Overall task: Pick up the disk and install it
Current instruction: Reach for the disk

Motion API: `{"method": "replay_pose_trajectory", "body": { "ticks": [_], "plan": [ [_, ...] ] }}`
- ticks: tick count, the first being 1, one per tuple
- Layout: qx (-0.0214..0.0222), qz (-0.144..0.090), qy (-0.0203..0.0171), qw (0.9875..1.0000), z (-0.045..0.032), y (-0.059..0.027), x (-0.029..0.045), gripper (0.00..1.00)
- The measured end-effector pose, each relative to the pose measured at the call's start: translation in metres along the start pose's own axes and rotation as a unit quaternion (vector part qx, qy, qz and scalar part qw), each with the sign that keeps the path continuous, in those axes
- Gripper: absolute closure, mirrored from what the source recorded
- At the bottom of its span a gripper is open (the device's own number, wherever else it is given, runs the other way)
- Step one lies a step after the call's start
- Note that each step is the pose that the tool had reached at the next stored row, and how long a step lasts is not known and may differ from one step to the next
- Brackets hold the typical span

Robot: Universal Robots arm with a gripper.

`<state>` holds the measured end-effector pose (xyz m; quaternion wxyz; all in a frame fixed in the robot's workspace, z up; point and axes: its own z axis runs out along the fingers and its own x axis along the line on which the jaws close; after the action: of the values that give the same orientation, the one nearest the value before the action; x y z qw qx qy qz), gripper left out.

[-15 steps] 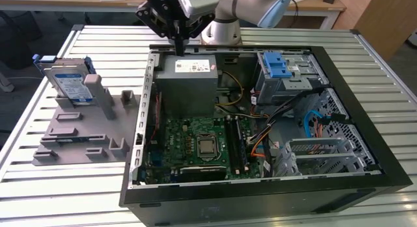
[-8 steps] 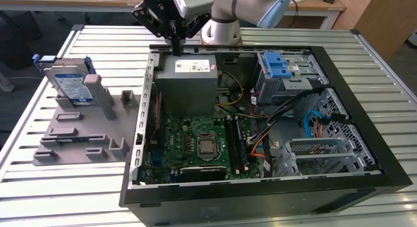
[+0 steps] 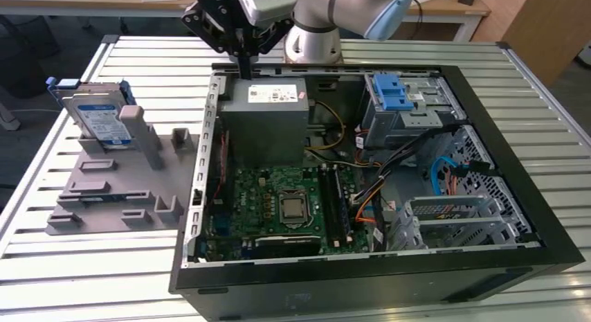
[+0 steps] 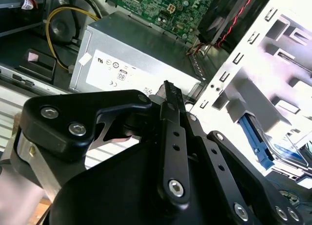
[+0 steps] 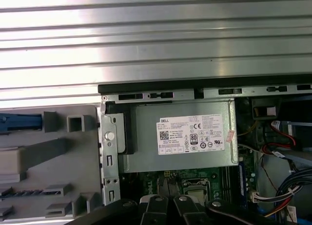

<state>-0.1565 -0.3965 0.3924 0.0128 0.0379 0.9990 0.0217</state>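
Right now the end effector [image 3: 245,69] hangs at 12 o'clock in the exterior view, just above the back edge of the open computer case [image 3: 544,246]. Its fingers are pressed together with nothing between them. The disk [image 3: 104,121] stands on its edge in a grey holder [image 3: 111,197] on the counter [image 3: 93,266], at 9 o'clock from the big grey box [image 3: 268,114] and well apart from the end effector.

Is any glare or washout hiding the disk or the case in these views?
Exterior view: even light, the disk on its grey holder reads plainly, though the case interior is shadowed. First wrist view: the slatted table glares in bright bands. Second wrist view: the holder is washed out nearly white, but the disk's blue edge shows.
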Motion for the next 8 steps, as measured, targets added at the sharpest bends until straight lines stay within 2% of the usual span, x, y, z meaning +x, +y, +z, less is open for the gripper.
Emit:
{"method": "replay_pose_trajectory", "body": {
  "ticks": [8],
  "plan": [
    [0.0,0.0,0.0006,1.0,0.0004,0.0002,0.0062,0.89]
  ]
}}
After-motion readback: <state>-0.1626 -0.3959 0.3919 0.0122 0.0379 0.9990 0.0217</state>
